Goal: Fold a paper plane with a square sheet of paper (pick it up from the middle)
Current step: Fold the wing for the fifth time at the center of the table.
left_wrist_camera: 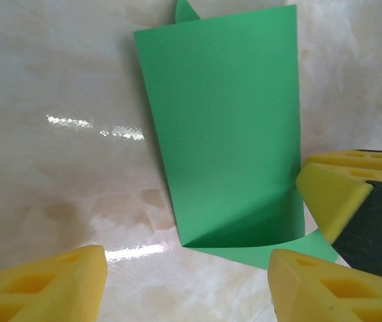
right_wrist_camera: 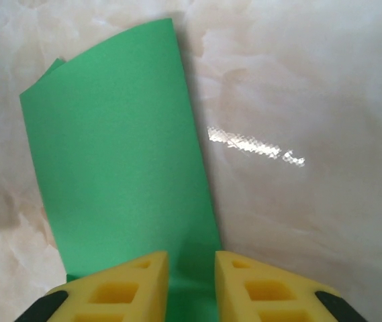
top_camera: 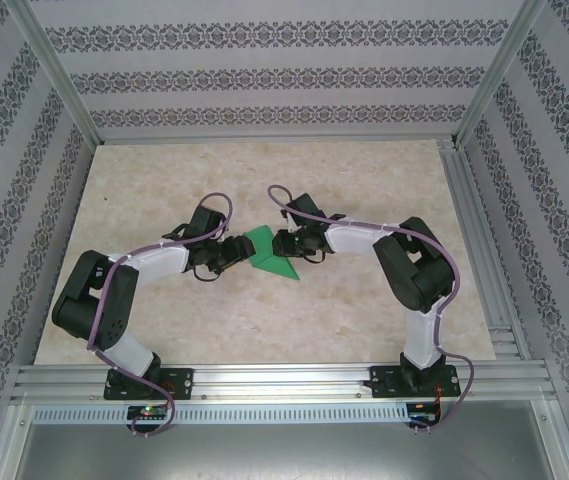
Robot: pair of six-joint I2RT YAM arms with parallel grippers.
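Note:
The green square sheet of paper (top_camera: 267,255) lies folded on the table's middle, its upper layer (left_wrist_camera: 224,134) bowed up off the lower one. My left gripper (top_camera: 234,252) hovers at its left end, open wide (left_wrist_camera: 187,268), with bare table between the yellow fingers (left_wrist_camera: 50,285). Facing it from the right, my right gripper (top_camera: 284,245) stands over the paper's other end (right_wrist_camera: 117,161). It is open by a narrow gap (right_wrist_camera: 192,265), with green paper showing below the gap. One right finger (left_wrist_camera: 331,191) touches the flap's edge. The paper plane is not finished yet.
The marble-patterned tabletop (top_camera: 164,180) has free room all round the paper. Aluminium rails (top_camera: 264,380) frame the near edge and the right side, and patterned walls stand behind and to both sides.

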